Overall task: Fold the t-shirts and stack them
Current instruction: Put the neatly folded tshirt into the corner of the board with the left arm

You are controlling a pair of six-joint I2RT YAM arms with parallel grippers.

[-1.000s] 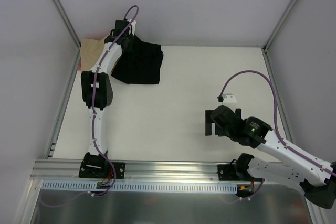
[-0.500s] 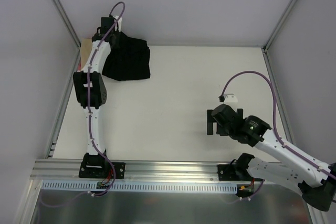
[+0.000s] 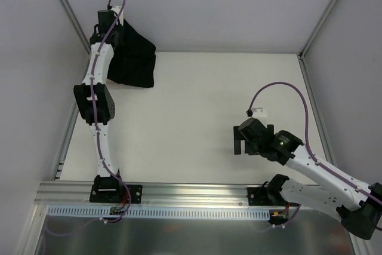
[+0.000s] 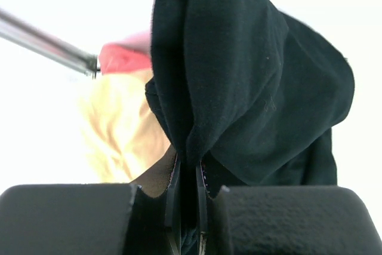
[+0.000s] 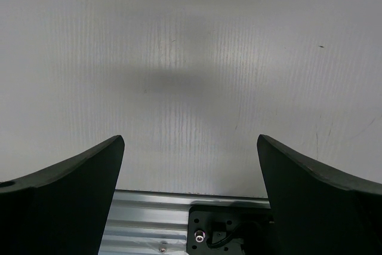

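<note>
My left gripper is shut on a fold of the black t-shirt and holds it at the table's far left corner; the cloth hangs from the fingers in the left wrist view. Behind the black t-shirt that view shows the tan t-shirt and, beyond it, the pink-red t-shirt. In the top view both are hidden by the arm and the black cloth. My right gripper is open and empty above bare table at the near right, its fingers wide apart.
A metal frame post and white walls close in the far left corner beside the left arm. The aluminium rail runs along the near edge, also in the right wrist view. A white cable clip sits above the right arm.
My left gripper has carried the black t-shirt left and toward the far corner, over where the tan shirt showed. The right arm has barely moved.
</note>
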